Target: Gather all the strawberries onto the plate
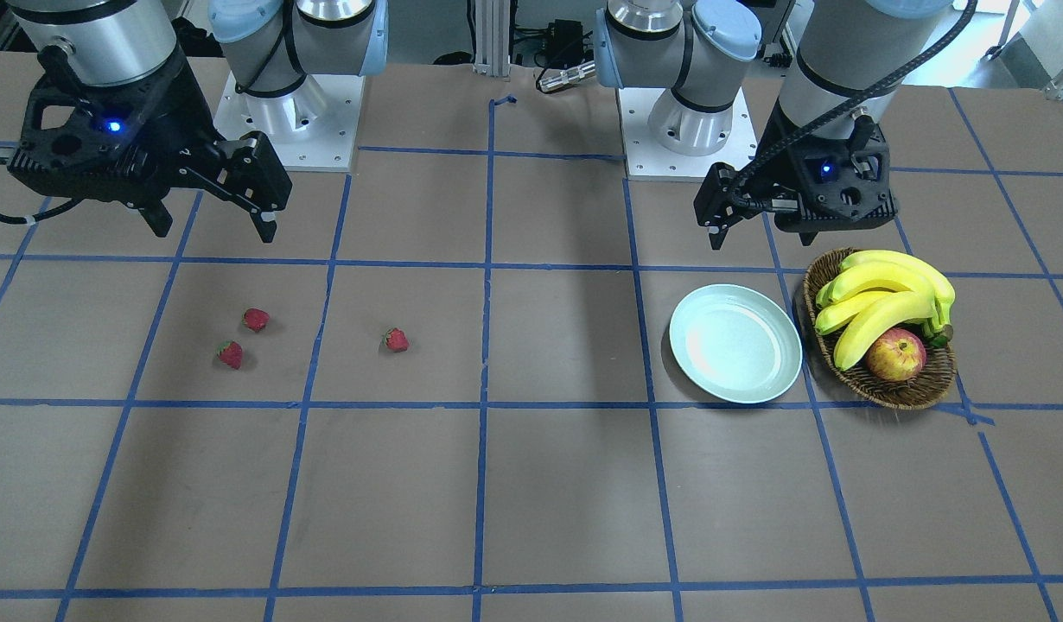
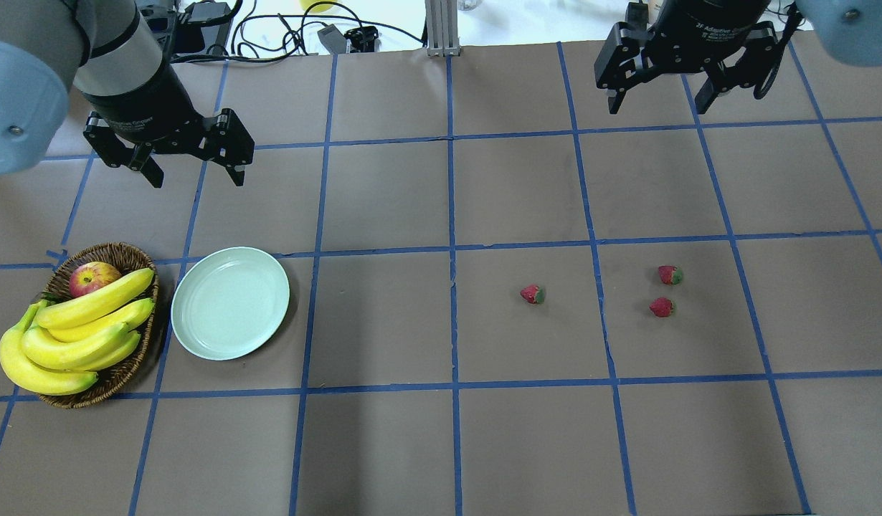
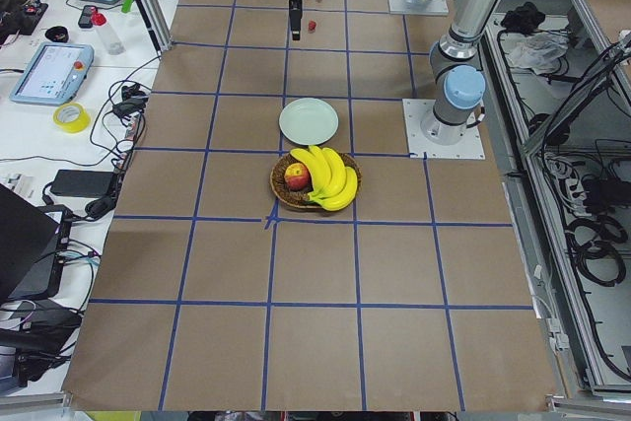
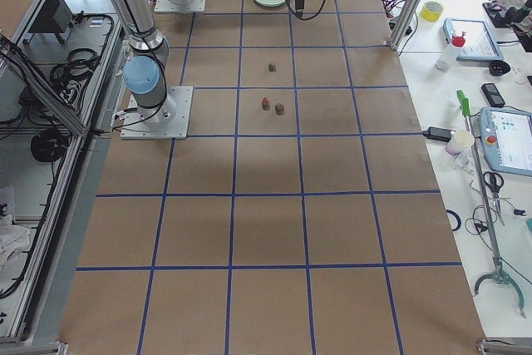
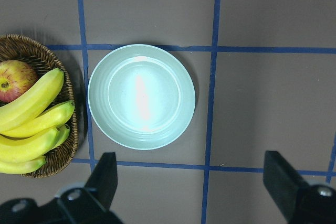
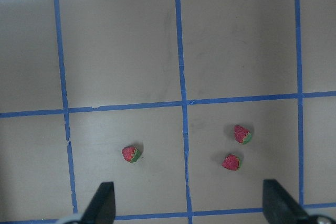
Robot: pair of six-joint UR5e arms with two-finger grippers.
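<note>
With both sets of jaws spread and empty, the right gripper (image 2: 656, 107) hung above the three strawberries (image 2: 532, 294) lying loose beneath it and the left gripper (image 2: 197, 180) above the bare plate (image 2: 230, 302), seemingly poised to begin collecting.

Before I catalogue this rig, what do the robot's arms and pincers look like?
The left arm and right arm are silver-grey tubes with pale-blue joint caps. The left pincer and right pincer are black, two-fingered, with blue wrist lights. A black cable runs down the left arm.

Bright, even overhead lighting is recorded; shadows are soft; glare is noted on the plate (image 5: 101, 120).
</note>
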